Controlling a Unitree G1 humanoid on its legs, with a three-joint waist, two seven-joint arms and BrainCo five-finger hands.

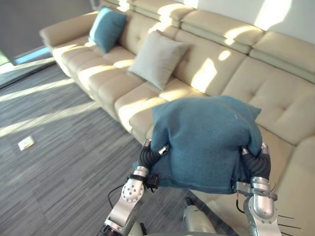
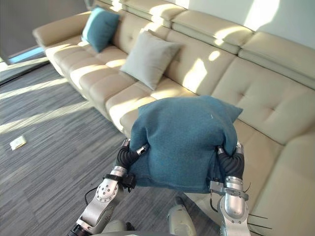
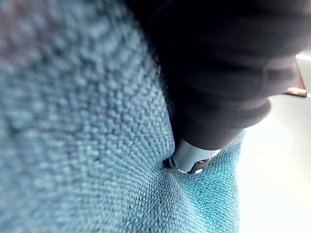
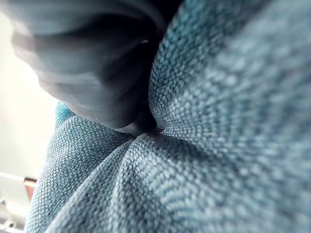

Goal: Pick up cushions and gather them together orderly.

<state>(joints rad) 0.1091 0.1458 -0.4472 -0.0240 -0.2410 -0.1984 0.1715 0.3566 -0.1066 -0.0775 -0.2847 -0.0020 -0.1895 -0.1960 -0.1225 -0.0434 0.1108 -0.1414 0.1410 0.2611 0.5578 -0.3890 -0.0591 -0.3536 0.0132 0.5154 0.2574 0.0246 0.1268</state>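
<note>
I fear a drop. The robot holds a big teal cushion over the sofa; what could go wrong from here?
The held cushion is squeezed at its sides between the left hand and the right hand, so it may slip down. It also hides the sofa seat beneath, so setting it neatly by the grey cushion could fail.

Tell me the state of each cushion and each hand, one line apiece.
Near teal cushion, held up between both hands, sides dented.
Left hand, pressed into its left side.
Right hand, pressed into its right side.
Grey cushion, leaning against the sofa back.
Far teal cushion, leaning against the sofa back.
</note>
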